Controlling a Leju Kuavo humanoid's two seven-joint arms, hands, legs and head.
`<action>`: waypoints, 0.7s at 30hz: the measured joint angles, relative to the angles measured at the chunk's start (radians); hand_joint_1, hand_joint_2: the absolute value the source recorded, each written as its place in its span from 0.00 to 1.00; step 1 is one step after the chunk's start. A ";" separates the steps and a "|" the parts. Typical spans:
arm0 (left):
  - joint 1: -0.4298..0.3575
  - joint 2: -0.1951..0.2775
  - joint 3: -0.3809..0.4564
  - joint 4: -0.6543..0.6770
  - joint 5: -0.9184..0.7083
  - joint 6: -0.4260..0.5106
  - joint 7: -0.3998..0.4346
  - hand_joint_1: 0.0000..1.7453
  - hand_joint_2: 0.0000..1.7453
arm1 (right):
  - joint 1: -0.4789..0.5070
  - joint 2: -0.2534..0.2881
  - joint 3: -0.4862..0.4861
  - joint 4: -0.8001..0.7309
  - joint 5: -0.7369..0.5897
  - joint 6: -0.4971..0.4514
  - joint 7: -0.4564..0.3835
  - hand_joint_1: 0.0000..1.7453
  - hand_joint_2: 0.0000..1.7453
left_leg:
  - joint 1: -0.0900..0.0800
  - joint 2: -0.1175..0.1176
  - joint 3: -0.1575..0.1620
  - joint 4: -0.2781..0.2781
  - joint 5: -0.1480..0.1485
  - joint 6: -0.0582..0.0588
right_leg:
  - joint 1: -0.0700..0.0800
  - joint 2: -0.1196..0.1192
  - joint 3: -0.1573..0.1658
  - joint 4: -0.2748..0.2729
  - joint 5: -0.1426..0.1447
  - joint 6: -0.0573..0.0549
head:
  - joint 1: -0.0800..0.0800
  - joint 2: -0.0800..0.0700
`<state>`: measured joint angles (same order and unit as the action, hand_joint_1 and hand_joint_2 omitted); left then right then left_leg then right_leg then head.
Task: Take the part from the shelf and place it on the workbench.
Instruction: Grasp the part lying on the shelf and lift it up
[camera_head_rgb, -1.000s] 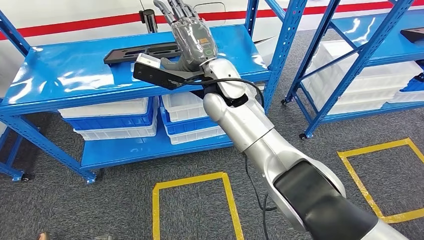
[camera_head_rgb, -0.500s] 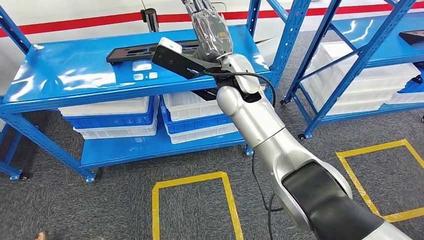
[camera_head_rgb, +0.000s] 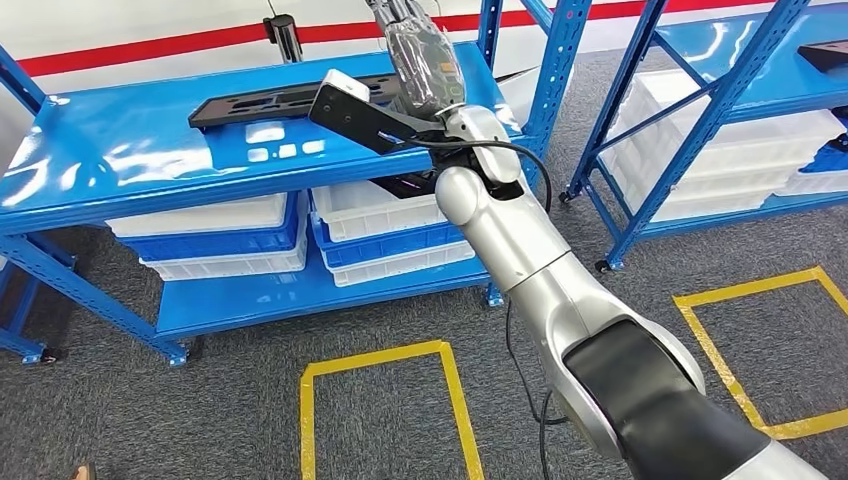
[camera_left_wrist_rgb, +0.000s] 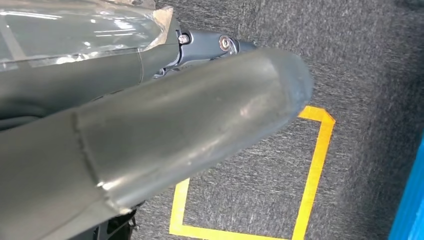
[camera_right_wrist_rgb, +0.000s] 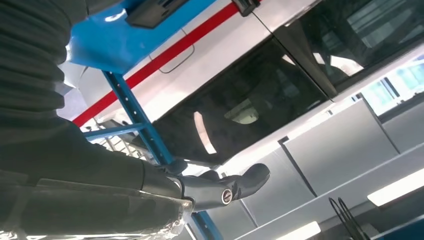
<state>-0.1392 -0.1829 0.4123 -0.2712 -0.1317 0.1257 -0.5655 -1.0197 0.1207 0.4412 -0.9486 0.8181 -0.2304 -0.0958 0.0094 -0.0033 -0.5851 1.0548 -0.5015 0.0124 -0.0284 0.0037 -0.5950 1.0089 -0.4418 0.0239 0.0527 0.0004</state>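
Nearest the camera, on grey carpet: a yellow taped square (camera_head_rgb: 385, 410), a second one (camera_head_rgb: 775, 355) off to the right. Up from the lower right, a silver arm (camera_head_rgb: 560, 300) reaching toward the blue shelf (camera_head_rgb: 130, 165). Over the shelf's top deck, right robot hand (camera_head_rgb: 425, 60), fingers out straight and apart, nothing in them, fingertips cut off by the frame edge. Just beyond and left of it, lying flat on the top deck, untouched: long black part (camera_head_rgb: 270, 100). Under that deck, white and blue bins (camera_head_rgb: 215, 235) stacked. Down low, left robot hand (camera_left_wrist_rgb: 150, 125) over the floor; spread or curled, cannot tell.
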 joint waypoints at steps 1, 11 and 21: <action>0.000 0.000 0.002 0.000 0.002 0.000 -0.001 0.00 0.00 | -0.004 0.003 0.000 0.003 -0.002 0.000 -0.003 0.00 1.00 | 0.002 0.000 -0.027 0.054 -0.028 -0.006 | -0.001 0.000 0.001 0.000 -0.001 -0.005 | -0.001 0.000; 0.002 -0.003 0.021 0.001 0.007 0.000 -0.002 0.00 0.00 | -0.024 0.014 0.000 0.039 -0.013 -0.006 -0.010 0.00 1.00 | -0.007 0.000 -0.026 -0.036 0.069 0.014 | 0.017 0.005 0.010 -0.002 -0.009 -0.012 | -0.001 0.000; 0.001 -0.010 0.025 0.002 0.006 -0.010 -0.002 0.00 0.00 | -0.023 0.005 -0.001 0.061 -0.012 -0.012 -0.010 0.00 1.00 | -0.002 -0.001 -0.013 -0.063 0.080 0.038 | 0.020 0.001 -0.143 0.272 -0.103 0.008 | 0.001 0.000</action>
<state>-0.1381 -0.1927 0.4368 -0.2691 -0.1260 0.1157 -0.5680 -1.0429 0.1252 0.4401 -0.8872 0.8056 -0.2428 -0.1057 0.0073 -0.0045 -0.5981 0.9914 -0.4214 0.0508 -0.0080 0.0050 -0.7378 1.2811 -0.5444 0.0320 0.0541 0.0004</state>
